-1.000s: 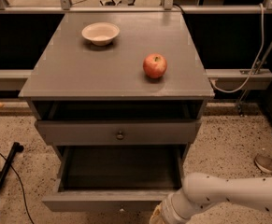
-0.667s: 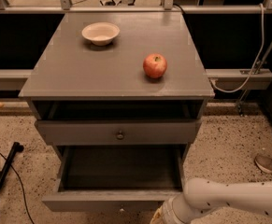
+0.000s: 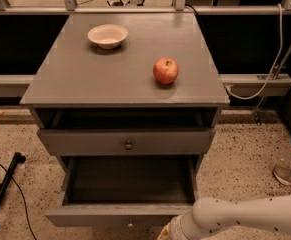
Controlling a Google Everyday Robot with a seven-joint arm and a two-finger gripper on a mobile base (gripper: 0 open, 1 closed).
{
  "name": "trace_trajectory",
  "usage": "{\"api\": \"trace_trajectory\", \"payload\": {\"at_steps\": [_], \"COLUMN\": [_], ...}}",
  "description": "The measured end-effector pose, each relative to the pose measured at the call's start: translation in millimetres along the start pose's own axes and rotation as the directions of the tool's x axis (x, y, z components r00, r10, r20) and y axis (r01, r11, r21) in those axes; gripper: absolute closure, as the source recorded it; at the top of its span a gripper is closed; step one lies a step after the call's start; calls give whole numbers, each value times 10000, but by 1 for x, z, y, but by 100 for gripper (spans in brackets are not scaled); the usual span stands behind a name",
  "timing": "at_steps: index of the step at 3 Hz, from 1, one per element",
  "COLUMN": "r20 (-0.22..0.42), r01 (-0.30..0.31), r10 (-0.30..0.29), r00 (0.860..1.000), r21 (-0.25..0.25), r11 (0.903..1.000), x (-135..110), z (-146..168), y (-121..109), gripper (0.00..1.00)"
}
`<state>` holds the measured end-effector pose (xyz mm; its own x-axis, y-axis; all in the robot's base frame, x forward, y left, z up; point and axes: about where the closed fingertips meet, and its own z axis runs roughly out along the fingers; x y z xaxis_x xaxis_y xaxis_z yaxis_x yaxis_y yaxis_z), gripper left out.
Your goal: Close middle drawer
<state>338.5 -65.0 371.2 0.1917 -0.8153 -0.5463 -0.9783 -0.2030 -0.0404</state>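
Observation:
The middle drawer (image 3: 120, 215) is a grey wooden box pulled far out of the cabinet (image 3: 125, 79), and its inside looks empty. Its small dark knob (image 3: 130, 224) shows at the bottom edge of the view. The uppermost drawer (image 3: 127, 141), with the same kind of knob, stands a little way out above it. My white arm (image 3: 245, 216) comes in from the lower right. My gripper (image 3: 166, 233) is at the bottom edge, just right of the middle drawer's front and knob, and is mostly cut off by the frame.
A red apple (image 3: 165, 70) and a pale bowl (image 3: 107, 35) sit on the cabinet top. A black stand leg and cable (image 3: 5, 194) lie on the speckled floor at left. A shoe (image 3: 287, 175) is at right. A rail and cables run behind.
My arm's end has shifted slightly left and down along the middle drawer's front. The drawer itself has not visibly moved.

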Motion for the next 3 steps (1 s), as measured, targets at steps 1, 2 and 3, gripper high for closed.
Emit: {"api": "trace_trajectory", "payload": {"at_steps": [1,2,3], "r20": [173,284,371], "r01": [489,835,1302], "r10": [-490,-838,-1314], "r00": [9986,9961,9906], "r21": [76,116,323], "r11": [9988,9964,9910], "x": [-4,-10,-20], "z": [21,32,37], "y": [-18,-33,-56], "gripper": [100,100,100]}}
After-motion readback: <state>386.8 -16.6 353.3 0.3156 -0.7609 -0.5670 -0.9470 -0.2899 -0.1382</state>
